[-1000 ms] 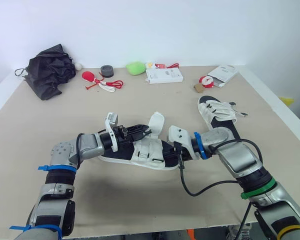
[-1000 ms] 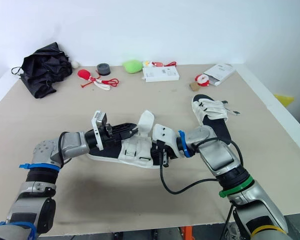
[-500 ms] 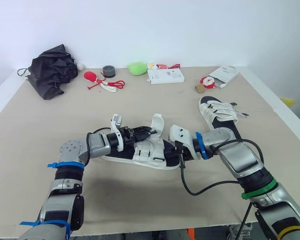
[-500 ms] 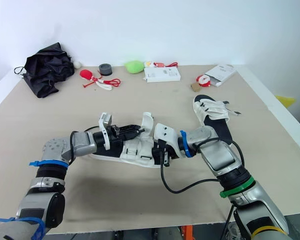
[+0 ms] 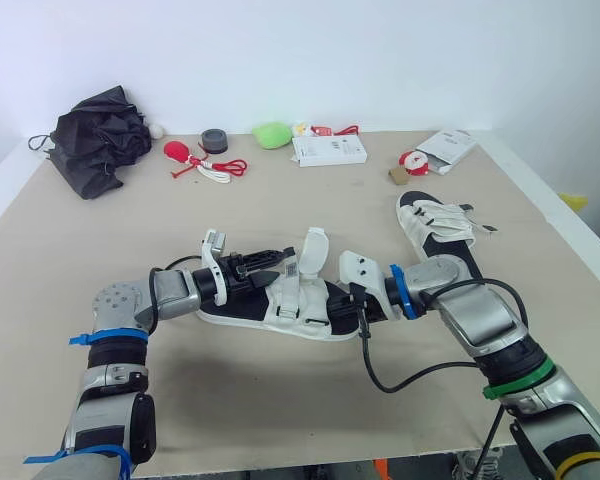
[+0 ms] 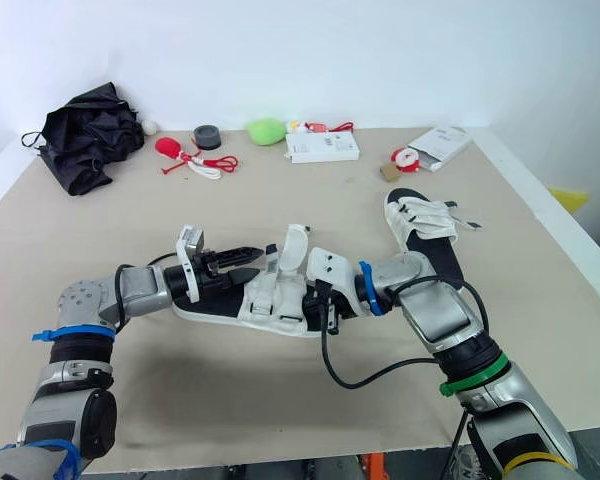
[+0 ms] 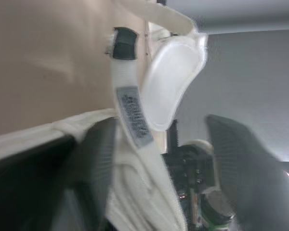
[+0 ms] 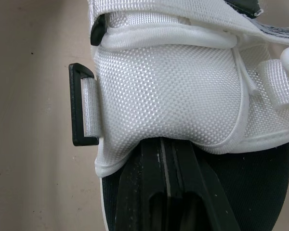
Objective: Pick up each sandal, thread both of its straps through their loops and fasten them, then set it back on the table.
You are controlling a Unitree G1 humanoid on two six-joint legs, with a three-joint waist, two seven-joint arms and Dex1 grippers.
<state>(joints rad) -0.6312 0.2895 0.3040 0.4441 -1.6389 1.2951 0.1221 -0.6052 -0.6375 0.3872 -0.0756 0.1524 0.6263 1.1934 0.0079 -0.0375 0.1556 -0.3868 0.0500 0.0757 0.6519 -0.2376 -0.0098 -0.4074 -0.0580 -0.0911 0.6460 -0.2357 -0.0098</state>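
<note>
A sandal [image 5: 280,305] with a black sole and white straps lies mid-table, toe toward my right. One of its straps [image 5: 311,250] stands up loose, its rounded tab at the top. My left gripper [image 5: 270,262] is open just left of that strap, and the left wrist view shows the strap [image 7: 135,115] between its two fingers. My right gripper [image 5: 338,300] is shut on the sandal at its toe end, fingers [image 8: 159,163] tucked under the white mesh upper [image 8: 168,91] beside a black loop [image 8: 79,106]. A second sandal [image 5: 440,225] lies to the right.
Along the far edge of the table sit a black bag [image 5: 100,140], a red toy with cord [image 5: 185,155], a tape roll [image 5: 215,140], a green object [image 5: 272,135], a white box [image 5: 328,150] and a white packet [image 5: 445,148]. A black cable [image 5: 400,378] loops under my right arm.
My left gripper reached toward the upright strap, then drew back a little to the left. The sandal and my right gripper have stayed put.
</note>
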